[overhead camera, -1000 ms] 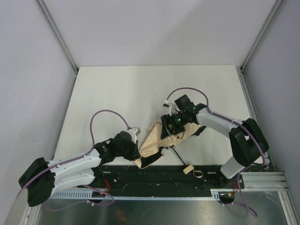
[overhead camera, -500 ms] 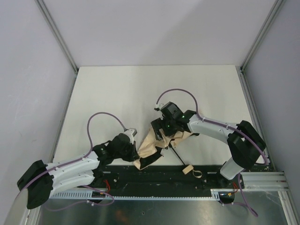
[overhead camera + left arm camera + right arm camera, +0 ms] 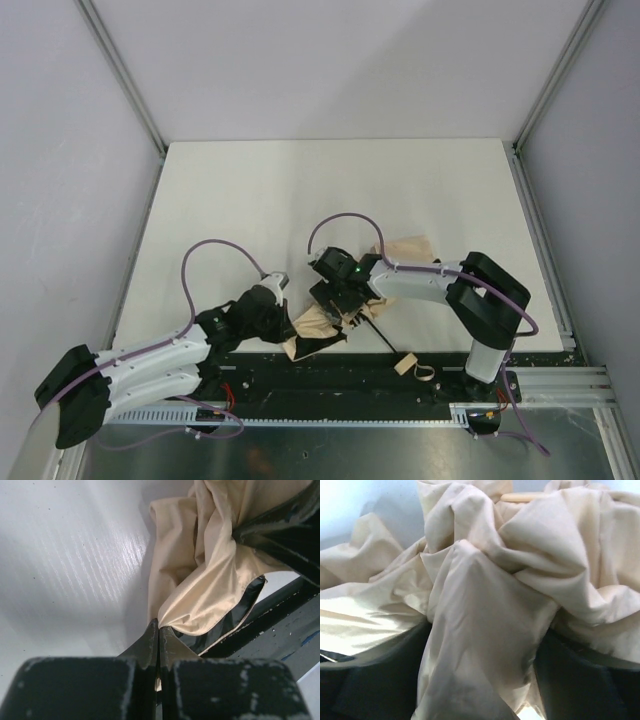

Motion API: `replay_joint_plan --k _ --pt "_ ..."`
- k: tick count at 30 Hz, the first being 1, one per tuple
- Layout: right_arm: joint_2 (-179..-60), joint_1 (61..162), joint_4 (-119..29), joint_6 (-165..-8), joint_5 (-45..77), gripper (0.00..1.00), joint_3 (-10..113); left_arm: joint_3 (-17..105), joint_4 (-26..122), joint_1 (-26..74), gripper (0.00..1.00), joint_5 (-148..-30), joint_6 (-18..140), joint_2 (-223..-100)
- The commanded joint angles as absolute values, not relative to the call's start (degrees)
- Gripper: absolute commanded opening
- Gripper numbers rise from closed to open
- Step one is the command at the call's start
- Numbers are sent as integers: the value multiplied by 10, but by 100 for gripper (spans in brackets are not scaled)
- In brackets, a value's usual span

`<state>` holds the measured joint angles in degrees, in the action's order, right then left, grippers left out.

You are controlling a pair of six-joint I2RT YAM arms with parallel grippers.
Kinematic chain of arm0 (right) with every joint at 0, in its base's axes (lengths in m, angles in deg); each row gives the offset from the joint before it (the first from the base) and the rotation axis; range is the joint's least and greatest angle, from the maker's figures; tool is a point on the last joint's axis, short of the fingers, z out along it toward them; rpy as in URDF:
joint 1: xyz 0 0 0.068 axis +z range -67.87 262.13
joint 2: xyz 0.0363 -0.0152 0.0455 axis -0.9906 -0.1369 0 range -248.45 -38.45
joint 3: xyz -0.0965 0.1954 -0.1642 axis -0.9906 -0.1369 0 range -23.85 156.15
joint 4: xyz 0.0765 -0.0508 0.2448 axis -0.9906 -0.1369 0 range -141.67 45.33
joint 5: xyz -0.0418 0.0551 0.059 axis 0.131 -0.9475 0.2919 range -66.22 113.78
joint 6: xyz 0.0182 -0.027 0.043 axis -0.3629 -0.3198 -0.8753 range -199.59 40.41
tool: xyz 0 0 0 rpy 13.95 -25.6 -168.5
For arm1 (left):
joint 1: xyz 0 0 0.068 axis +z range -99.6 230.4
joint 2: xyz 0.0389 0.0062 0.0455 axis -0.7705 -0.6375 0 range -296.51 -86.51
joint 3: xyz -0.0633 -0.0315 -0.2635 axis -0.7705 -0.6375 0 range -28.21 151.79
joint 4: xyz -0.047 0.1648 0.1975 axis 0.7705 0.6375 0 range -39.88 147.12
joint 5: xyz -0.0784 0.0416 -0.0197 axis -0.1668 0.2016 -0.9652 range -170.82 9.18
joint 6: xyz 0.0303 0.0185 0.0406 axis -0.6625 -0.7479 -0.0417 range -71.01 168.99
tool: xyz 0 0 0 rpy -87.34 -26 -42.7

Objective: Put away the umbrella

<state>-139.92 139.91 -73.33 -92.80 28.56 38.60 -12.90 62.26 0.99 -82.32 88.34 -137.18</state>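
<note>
On my left side, the left gripper [image 3: 156,630] has its fingers pressed flat together, and the hem corner of the canopy [image 3: 210,580] runs right into the seam between them. I read that as a pinch on the cloth's edge, there to anchor one end while the other arm works. The umbrella [image 3: 312,322] lies at the near edge of the table [image 3: 300,190], between the two arms, with its crumpled beige canopy spilling partly over the black base rail [image 3: 330,375]. Moving right, the right gripper [image 3: 338,298] is buried in the fabric. In its wrist view the dark fingers [image 3: 365,685] stand wide with a mound of folds heaped between them (set to gather loose cloth toward the shaft, I'd guess), and I judge they haven't squeezed it. Another lobe of canopy shows behind that forearm. Further right, the thin black shaft [image 3: 383,337] slants toward the rail and ends in the small tan handle [image 3: 404,363] and its strap loop [image 3: 424,373], both free of either gripper.
</note>
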Motion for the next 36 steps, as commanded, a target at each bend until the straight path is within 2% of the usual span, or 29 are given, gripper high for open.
replay_joint_plan --k 1,3,7,11,12,16,21,25,29,32,36 --pt "-1434 1395 -751 -915 276 68 369 -138 617 11 0 -791 899 -1363" --pt "-1431 1393 -722 -906 254 51 354 -141 615 11 0 -791 902 -1364" --pt "-1417 1376 -661 -893 170 34 329 -142 610 12 0 -794 901 -1365" --pt "-1379 1350 -620 -883 97 7 311 -145 606 12 0 -783 900 -1356" --pt "-1368 1342 -620 -882 90 3 309 -146 605 12 0 -781 901 -1354" --pt "-1308 1294 -623 -882 18 0 306 -155 591 11 0 -779 913 -1353" --pt "-1222 1219 -589 -929 -127 0 305 -130 551 11 0 -759 909 -1385" --pt "-1170 1173 -510 -1026 -244 0 305 -58 532 19 0 -722 888 -1460" --pt "-1144 1154 -457 -1116 -309 0 308 31 530 64 2 -747 865 -1529" --pt "-1136 1133 -460 -1133 -338 0 314 68 530 102 15 -772 863 -1545" --pt "-1116 1087 -509 -1112 -342 0 334 87 530 132 44 -799 861 -1526"
